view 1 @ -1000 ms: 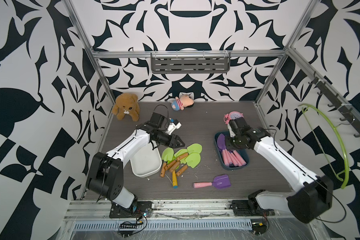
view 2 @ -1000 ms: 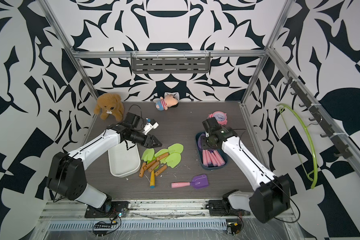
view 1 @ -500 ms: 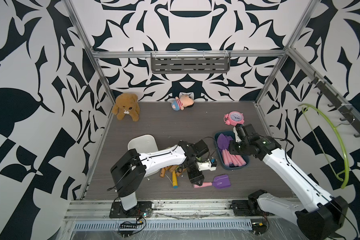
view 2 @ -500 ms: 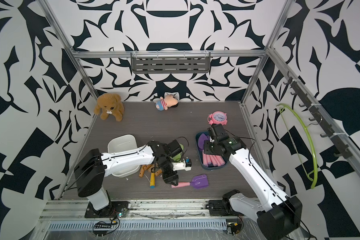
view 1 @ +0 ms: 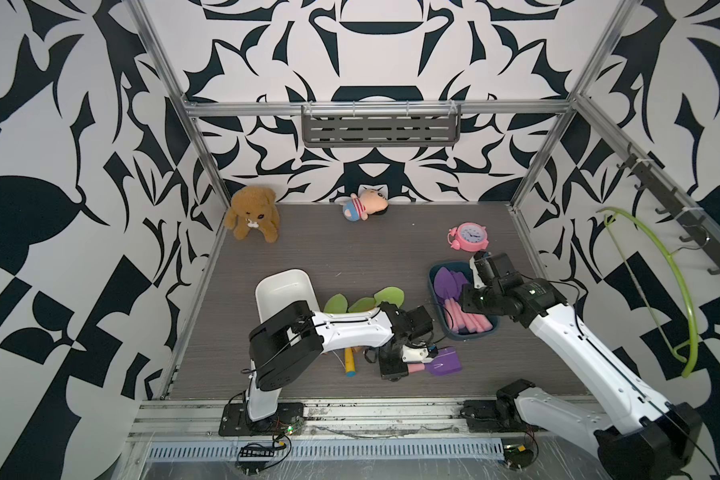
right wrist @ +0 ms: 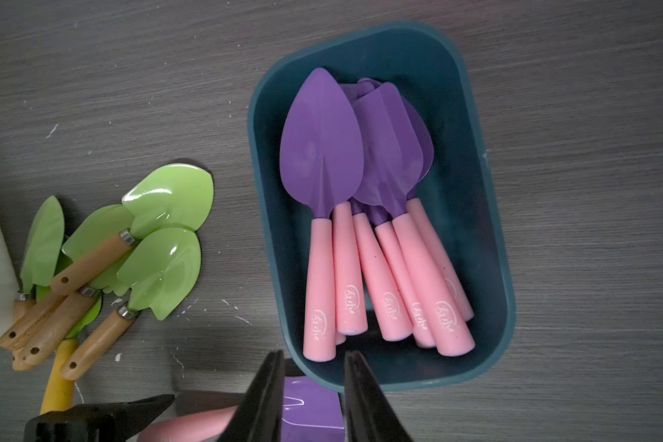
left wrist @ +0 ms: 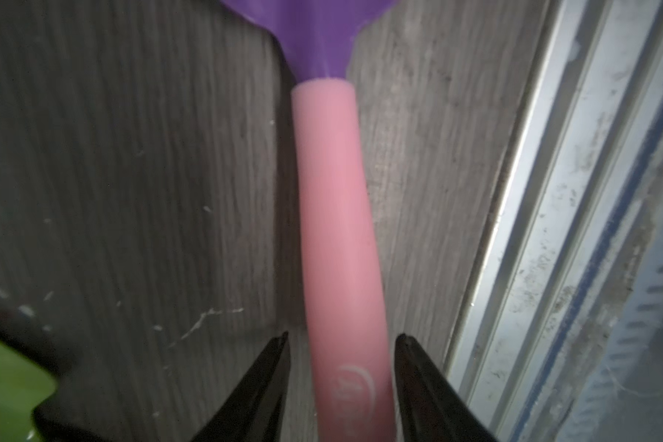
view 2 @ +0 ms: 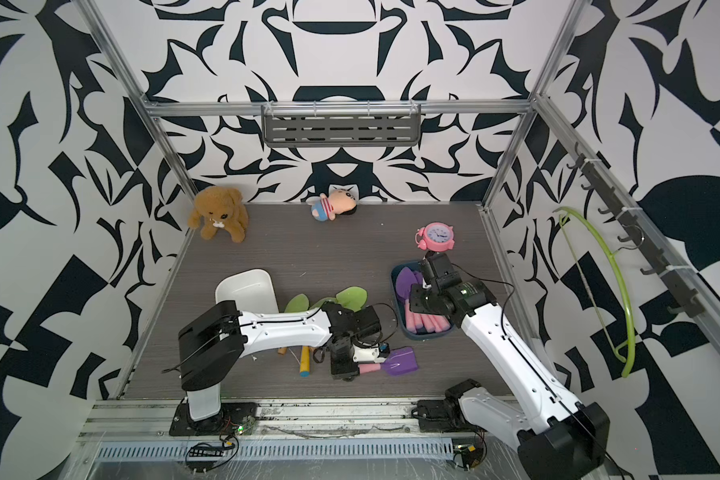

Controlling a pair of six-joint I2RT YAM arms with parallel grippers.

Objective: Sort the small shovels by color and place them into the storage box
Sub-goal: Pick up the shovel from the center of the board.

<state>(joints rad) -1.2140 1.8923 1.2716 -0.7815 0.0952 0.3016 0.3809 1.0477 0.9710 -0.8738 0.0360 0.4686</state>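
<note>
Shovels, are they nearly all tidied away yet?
Partly. Done: several purple shovels lie in the blue box. In hand: the left gripper, open, straddles the pink handle of a loose purple shovel on the table, not gripping yet. Left: the green shovels, piled by the white box, which shows none inside.

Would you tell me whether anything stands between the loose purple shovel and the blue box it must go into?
On the table, nothing: bare wood separates the purple shovel from the blue box. Above, the open right gripper hangs over the box's near rim, likely blocking a lift-over. The left gripper straddles the handle unobstructed.
</note>
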